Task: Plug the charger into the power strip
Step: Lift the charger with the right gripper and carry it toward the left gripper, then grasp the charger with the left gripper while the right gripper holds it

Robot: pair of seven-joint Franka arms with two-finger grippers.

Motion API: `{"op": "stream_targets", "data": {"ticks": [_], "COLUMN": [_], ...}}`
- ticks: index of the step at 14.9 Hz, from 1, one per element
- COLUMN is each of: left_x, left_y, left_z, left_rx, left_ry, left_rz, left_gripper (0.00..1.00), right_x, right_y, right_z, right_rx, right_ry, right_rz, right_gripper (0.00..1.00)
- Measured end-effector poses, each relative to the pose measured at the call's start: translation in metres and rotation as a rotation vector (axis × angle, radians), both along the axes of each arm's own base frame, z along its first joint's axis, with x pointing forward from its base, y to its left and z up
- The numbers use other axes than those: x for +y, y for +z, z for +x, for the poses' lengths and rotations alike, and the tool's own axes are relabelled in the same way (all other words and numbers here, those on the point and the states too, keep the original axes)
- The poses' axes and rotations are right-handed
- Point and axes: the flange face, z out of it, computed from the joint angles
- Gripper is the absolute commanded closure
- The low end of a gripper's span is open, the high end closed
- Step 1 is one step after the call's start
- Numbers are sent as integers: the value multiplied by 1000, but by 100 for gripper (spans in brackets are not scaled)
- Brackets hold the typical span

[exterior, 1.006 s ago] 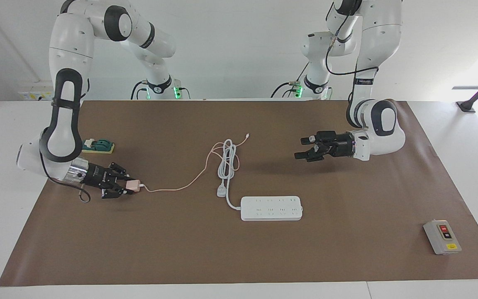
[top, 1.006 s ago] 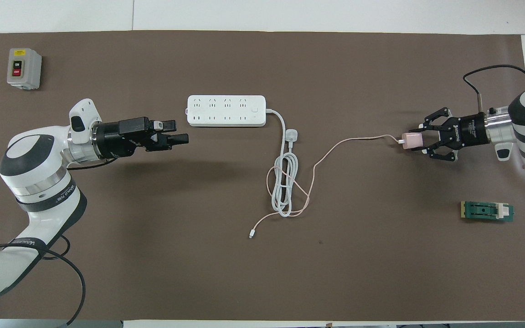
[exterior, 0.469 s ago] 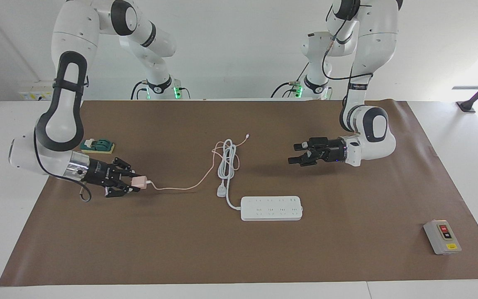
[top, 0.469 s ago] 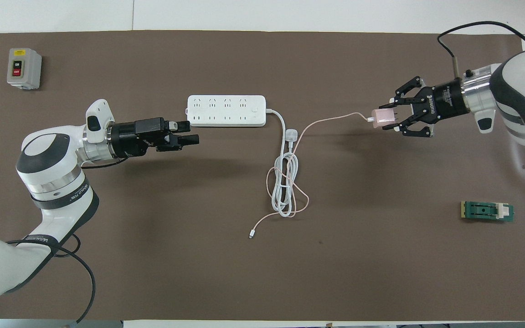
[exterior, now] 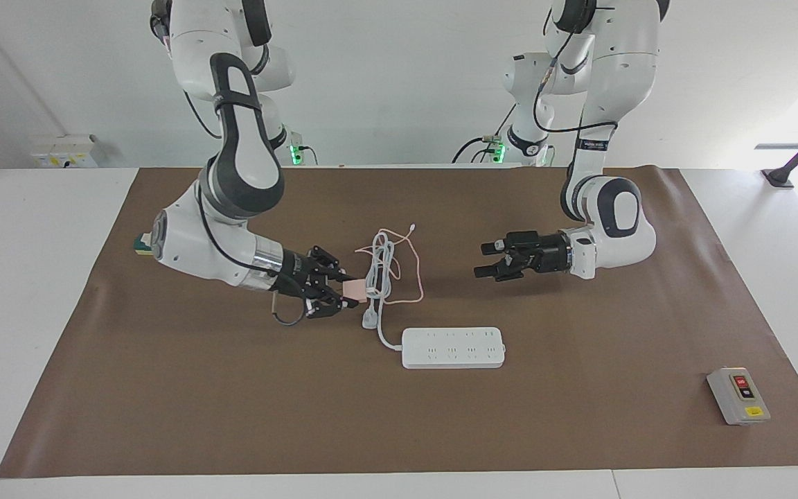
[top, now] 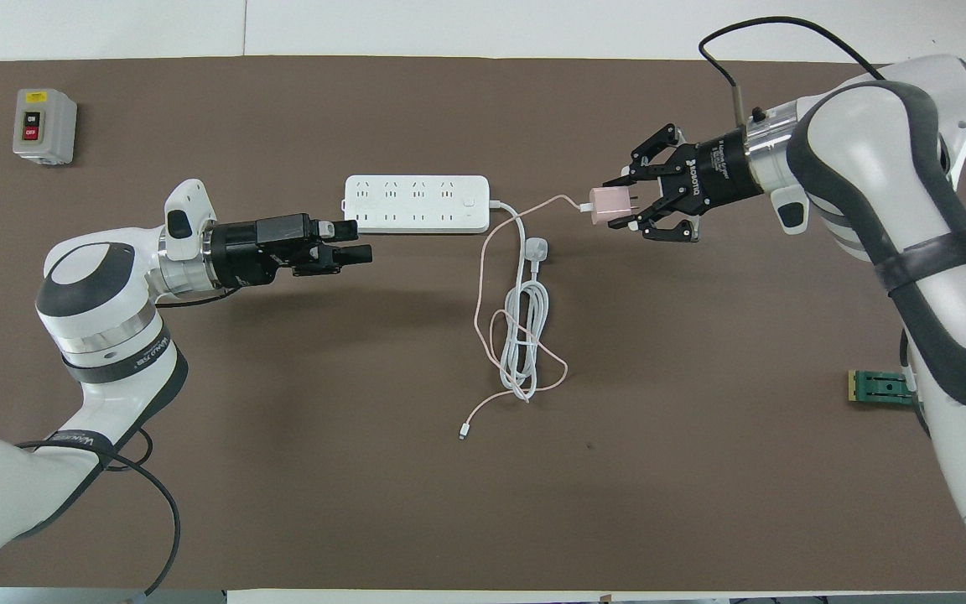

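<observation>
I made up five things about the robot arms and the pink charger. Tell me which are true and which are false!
1. The right gripper holds the pink charger. True.
2. The charger is already plugged into the power strip. False: it is in the air, apart from the strip, beside the strip's white plug.
3. The left gripper is carrying the grey switch box. False: its jaws are open and empty, and the box sits at the left arm's end of the table.
4. The charger's thin pink cable trails down onto the table. True.
5. The power strip lies on the brown mat. True.
</observation>
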Motion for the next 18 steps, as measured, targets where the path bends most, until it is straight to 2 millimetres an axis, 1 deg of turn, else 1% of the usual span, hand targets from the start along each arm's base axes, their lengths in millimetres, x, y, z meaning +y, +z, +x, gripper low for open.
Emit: {"op": "stream_targets", "data": {"ticks": [2, 4, 6, 8, 14, 16, 18], "left_x": [-6, -13, -19, -20, -21, -21, -21], "left_y": [-2, -5, -6, -6, -6, -6, -6], "left_z": [2, 3, 4, 5, 6, 6, 6], "left_rx": [3, 8, 9, 8, 8, 7, 7], "left_ry": [3, 1, 3, 7, 8, 8, 8], "left_rz": [-8, -14, -16, -13, -12, -12, -12], "left_gripper": [0, 0, 0, 0, 0, 0, 0], "right_x": [38, 68, 91, 109, 153, 162, 165], "right_y": [3, 5, 7, 8, 23, 23, 22], "right_z": [-7, -15, -21, -27, -40, -43, -43], "right_rx": [-10, -14, -26, -28, -36, -46, -48], "right_ry": [-5, -6, -4, -11, -58, -66, -67], "right_rz": [11, 17, 11, 6, 36, 34, 32], "right_gripper": [100, 100, 100, 100, 100, 100, 100]}}
